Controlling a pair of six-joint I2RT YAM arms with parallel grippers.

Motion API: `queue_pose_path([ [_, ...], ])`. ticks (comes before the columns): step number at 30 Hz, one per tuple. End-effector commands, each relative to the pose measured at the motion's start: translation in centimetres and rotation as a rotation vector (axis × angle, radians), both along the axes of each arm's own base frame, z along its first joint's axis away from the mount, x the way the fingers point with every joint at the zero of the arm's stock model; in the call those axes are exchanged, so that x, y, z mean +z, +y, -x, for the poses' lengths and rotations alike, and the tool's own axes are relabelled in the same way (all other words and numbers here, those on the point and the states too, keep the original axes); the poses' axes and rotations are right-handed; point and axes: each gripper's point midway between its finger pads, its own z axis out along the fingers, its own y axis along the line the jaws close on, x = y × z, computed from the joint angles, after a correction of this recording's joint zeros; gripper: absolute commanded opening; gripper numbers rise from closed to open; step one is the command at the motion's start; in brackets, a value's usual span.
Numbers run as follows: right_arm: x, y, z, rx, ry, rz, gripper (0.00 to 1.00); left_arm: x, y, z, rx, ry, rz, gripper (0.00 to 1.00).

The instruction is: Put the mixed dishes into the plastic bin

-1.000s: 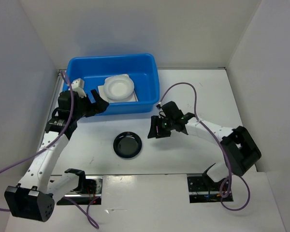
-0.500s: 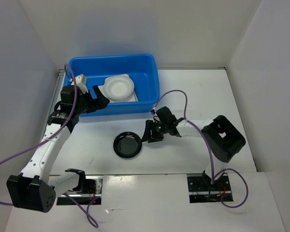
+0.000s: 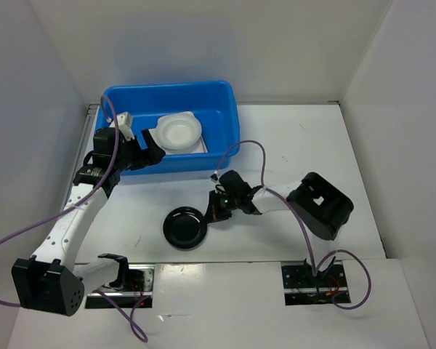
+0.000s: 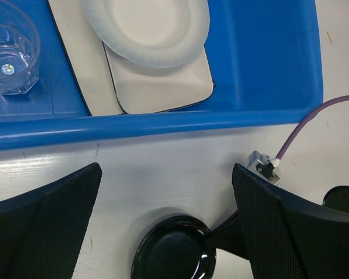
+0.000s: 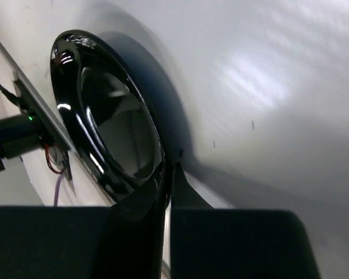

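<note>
Top external view shows the white tabletop (image 3: 312, 138) with the plastic bin (image 3: 229, 123), a bright blue tub, standing at its far left side. Both arms reach in from the near edge. The left arm stretches up toward the bin's near wall, and the right arm bends low across the middle toward the left.

Inside the bin, seen best from the left wrist, the large square white plate (image 4: 75, 70) with its dark rim lies flat on the floor. The rounded-rectangular pale plate (image 4: 163, 87) rests on top of it. The round white bowl (image 4: 148, 26) sits on that pale plate, overlapping its far edge. The round black saucer (image 3: 184, 227) is outside the bin, on the tabletop in front of the near wall and apart from it. The small clear cup (image 4: 9, 49) stands upright in the bin, just beside the square plate's edge.

The left end effector (image 4: 166, 168) hangs over the tabletop just before the bin's near wall, its fingers spread wide apart. The right end effector (image 5: 167, 174) is low at the saucer's right edge with its fingers pressed together. Their tips touch the rim, and the right wrist view does not show whether the rim is caught between them
</note>
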Motion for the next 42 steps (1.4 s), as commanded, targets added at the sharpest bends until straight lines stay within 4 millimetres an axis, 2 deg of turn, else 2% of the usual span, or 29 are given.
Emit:
queue_pose_path([
  [1, 0.9, -2.4, 1.1, -0.030, -0.021, 0.095, 0.00, 1.2, 0.0, -0.7, -0.019, -0.052, -0.014, 1.00],
  [3, 1.8, -4.6, 2.3, -0.046, -0.014, 0.158, 0.00, 1.2, 0.0, -0.7, -0.019, -0.052, -0.014, 1.00],
  [4, 5.0, -4.7, 2.4, -0.042, -0.073, 0.104, 0.00, 1.5, 0.0, -0.6, -0.019, -0.061, -0.013, 1.00],
  [6, 7.0, -6.3, 3.6, -0.050, -0.080, 0.110, 0.00, 1.8, 0.1, -0.4, -0.019, -0.070, -0.012, 1.00],
  [8, 12.6, -6.7, 3.7, -0.079, -0.175, 0.011, 0.00, 2.1, 0.2, -0.4, -0.009, -0.080, -0.016, 1.00],
  [10, 15.8, -8.1, 3.0, -0.135, -0.207, -0.030, 0.00, 2.4, 1.3, -0.5, 0.046, -0.087, -0.045, 1.00],
  [11, 19.1, -8.6, 2.2, -0.169, -0.265, -0.088, 0.00, 2.4, 1.9, -0.3, 0.080, -0.081, -0.050, 1.00],
  [12, 20.4, -9.8, 0.5, -0.235, -0.283, -0.095, 0.00, 2.8, 3.4, -0.3, 0.164, -0.085, -0.081, 1.00],
  [14, 23.5, -10.7, -1.5, -0.284, -0.329, -0.127, 0.00, 3.1, 4.5, -0.2, 0.224, -0.085, -0.103, 1.00],
  [16, 24.6, -11.4, -4.6, -0.327, -0.374, -0.126, 0.00, 3.3, 5.3, 0.1, 0.265, -0.092, -0.123, 1.00],
  [17, 27.0, -11.3, -6.3, -0.348, -0.435, -0.146, 0.00, 3.8, 5.3, 0.3, 0.266, -0.107, -0.120, 1.00],
  [18, 26.0, -10.9, -8.0, -0.355, -0.427, -0.105, 0.00, 4.3, 5.5, 0.5, 0.275, -0.120, -0.120, 1.00],
  [19, 26.6, -10.7, -9.4, -0.367, -0.466, -0.088, 0.00, 4.3, 5.5, 0.5, 0.276, -0.121, -0.120, 1.00],
  [20, 28.7, -10.5, -11.0, -0.386, -0.521, -0.092, 0.00, 4.3, 5.5, 0.5, 0.276, -0.121, -0.120, 1.00],
  [21, 27.4, -10.6, -13.3, -0.418, -0.519, -0.034, 0.00, 4.7, 5.3, 0.5, 0.267, -0.138, -0.111, 1.00],
  [22, 27.6, -10.4, -14.5, -0.415, -0.555, -0.014, 0.00, 4.8, 5.2, 0.5, 0.263, -0.136, -0.099, 1.00],
  [23, 29.3, -10.1, -15.7, -0.422, -0.599, -0.020, 0.00, 4.8, 4.9, 0.6, 0.252, -0.136, -0.093, 1.00],
  [24, 29.3, -10.0, -16.9, -0.434, -0.615, 0.004, 0.00, 4.3, 4.9, 0.6, 0.251, -0.125, -0.096, 1.00],
  [25, 27.7, -9.4, -18.4, -0.428, -0.598, 0.038, 0.00, 4.8, 4.8, 0.7, 0.244, -0.144, -0.087, 1.00],
  [26, 29.1, -8.9, -19.5, -0.417, -0.640, 0.032, 0.00, 4.8, 4.8, 0.7, 0.244, -0.144, -0.087, 1.00],
  [27, 29.0, -8.8, -20.3, -0.421, -0.650, 0.043, 0.00, 4.8, 4.8, 0.7, 0.244, -0.144, -0.087, 1.00],
  [28, 27.4, -8.5, -21.7, -0.426, -0.638, 0.083, 0.00, 4.8, 4.8, 0.7, 0.244, -0.144, -0.087, 1.00],
  [29, 28.0, -8.4, -22.6, -0.431, -0.666, 0.091, 0.00, 4.8, 4.8, 0.7, 0.244, -0.144, -0.087, 1.00],
  [33, 26.0, -8.3, -26.0, -0.449, -0.676, 0.170, 0.00, 4.8, 4.8, 0.7, 0.244, -0.144, -0.087, 1.00],
  [37, 23.4, -7.2, -28.2, -0.432, -0.649, 0.202, 0.00, 4.4, 4.8, 0.8, 0.244, -0.135, -0.089, 1.00],
  [38, 23.7, -6.9, -28.8, -0.435, -0.658, 0.195, 0.00, 4.4, 4.8, 0.8, 0.244, -0.135, -0.089, 1.00],
  [39, 21.5, -6.5, -29.4, -0.423, -0.624, 0.223, 0.00, 4.4, 4.8, 0.8, 0.244, -0.135, -0.089, 1.00],
  [41, 20.9, -6.0, -30.4, -0.420, -0.614, 0.231, 0.00, 4.4, 4.8, 0.8, 0.244, -0.135, -0.089, 1.00],
  [42, 18.9, -5.8, -30.7, -0.418, -0.581, 0.248, 0.00, 4.4, 4.8, 0.8, 0.244, -0.135, -0.089, 1.00],
])
